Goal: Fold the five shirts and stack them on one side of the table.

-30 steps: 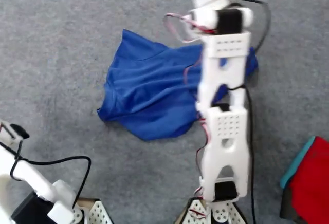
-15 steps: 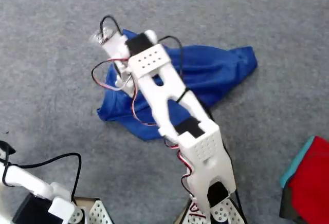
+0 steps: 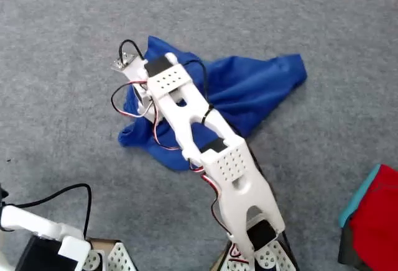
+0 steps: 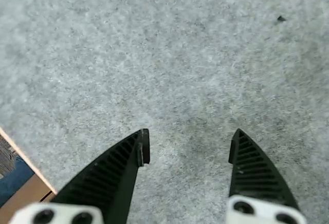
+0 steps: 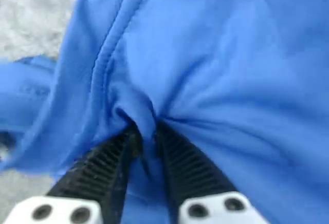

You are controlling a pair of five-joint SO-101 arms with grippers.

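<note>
Blue shirt (image 3: 261, 91) lies crumpled, long axis near-left to far-right — right fingers (image 5: 181, 158) pinch a fold, left fingers (image 4: 119, 171) spread apart.

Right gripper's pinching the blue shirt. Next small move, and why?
Probably lift the right gripper slightly and draw the pinched fold outward. Its jaws are shut on a ridge of the crumpled blue fabric shirt, which lies bunched, not flat, on the grey felt table. The open left gripper hangs over bare felt, away from it.

Cover of bench (image 3: 56, 53): grey felt, rough, matt. Cloth of blue shirt (image 3: 249, 91): smooth, matt, seam stitched. Fingers (image 5: 185, 167) of right end effector (image 5: 145, 134): black ribbed plastic.
</note>
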